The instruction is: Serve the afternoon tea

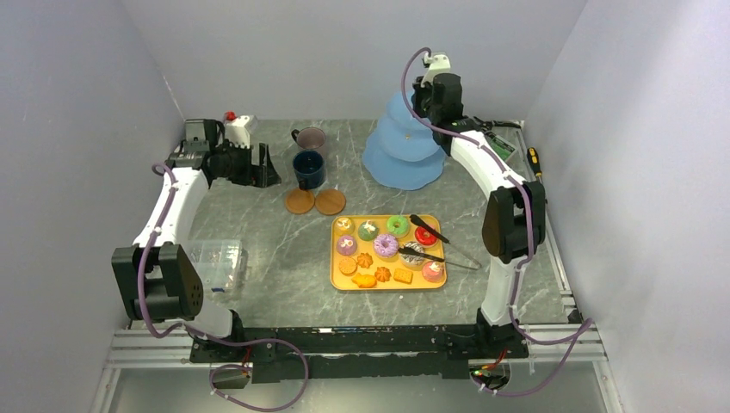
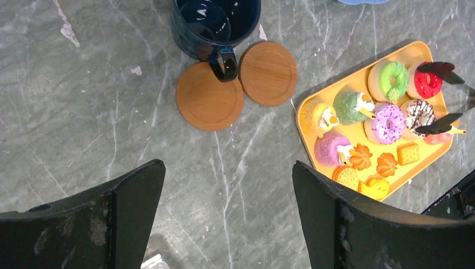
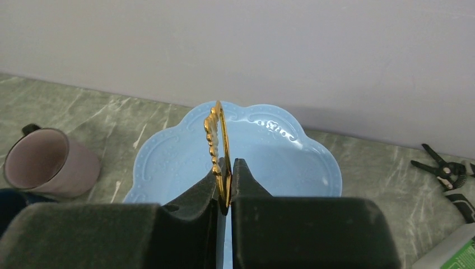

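The light-blue three-tier stand (image 1: 403, 146) stands at the back of the table. My right gripper (image 3: 227, 188) is shut on its gold ring handle (image 3: 217, 137), above the top plate (image 3: 263, 154). The yellow tray (image 1: 337, 262) holds doughnuts (image 1: 386, 245), cupcakes (image 1: 347, 245) and orange biscuits (image 1: 375, 274). A dark-blue mug (image 1: 308, 169) stands behind two brown coasters (image 1: 300, 201), and a mauve mug (image 1: 311, 138) is behind it. My left gripper (image 2: 227, 185) hangs open over bare table left of the mugs, nothing between its fingers.
Black tongs (image 1: 443, 245) lie across the tray's right side. A clear plastic box (image 1: 217, 262) sits at the front left. A white device with a red button (image 1: 237, 127) is at the back left; tools (image 1: 535, 159) lie along the right edge.
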Robot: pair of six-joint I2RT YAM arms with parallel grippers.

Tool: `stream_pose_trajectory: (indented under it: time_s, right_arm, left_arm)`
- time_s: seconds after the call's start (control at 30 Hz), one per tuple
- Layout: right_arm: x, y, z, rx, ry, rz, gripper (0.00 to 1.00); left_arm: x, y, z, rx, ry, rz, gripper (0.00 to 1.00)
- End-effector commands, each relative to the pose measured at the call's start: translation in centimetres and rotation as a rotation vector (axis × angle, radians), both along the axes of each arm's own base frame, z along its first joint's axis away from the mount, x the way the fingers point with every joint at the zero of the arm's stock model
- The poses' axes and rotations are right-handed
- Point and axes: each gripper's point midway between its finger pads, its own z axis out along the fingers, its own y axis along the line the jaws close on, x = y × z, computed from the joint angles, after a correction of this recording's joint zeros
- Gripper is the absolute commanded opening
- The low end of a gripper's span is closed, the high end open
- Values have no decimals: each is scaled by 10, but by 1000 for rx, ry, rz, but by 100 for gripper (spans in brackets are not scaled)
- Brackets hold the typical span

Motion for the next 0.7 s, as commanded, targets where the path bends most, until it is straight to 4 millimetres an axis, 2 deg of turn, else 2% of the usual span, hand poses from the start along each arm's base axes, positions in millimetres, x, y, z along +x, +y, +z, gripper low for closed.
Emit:
stream_pose_trajectory:
  time_s: [0.0,0.23,0.43,0.47,0.5,0.57,0.67]
  right_arm:
    - [-24,32,52,38,-114,106,2]
    - [-47,60,50,23,-120,207,2]
    - [-51,74,44,-7,-118,223,4]
    - [-52,75,43,-8,-118,221,9]
    - [-52,75,42,-30,-123,219,20]
    - [-55,74,43,-53,-131,209,49]
    - [-65,70,53,-58,-145,200,64]
  left_arm:
    - [-7,-6,17,24,-70,-40,90]
    - [-12,-9,14,24,-61,-52,90]
    - [-17,-10,11,30,-56,-67,91]
    - [-18,-11,11,30,-56,-71,91]
    - [-19,-12,10,29,-54,-77,91]
    - [-21,-14,8,27,-48,-90,91]
    - [-26,-18,7,32,-44,-119,92]
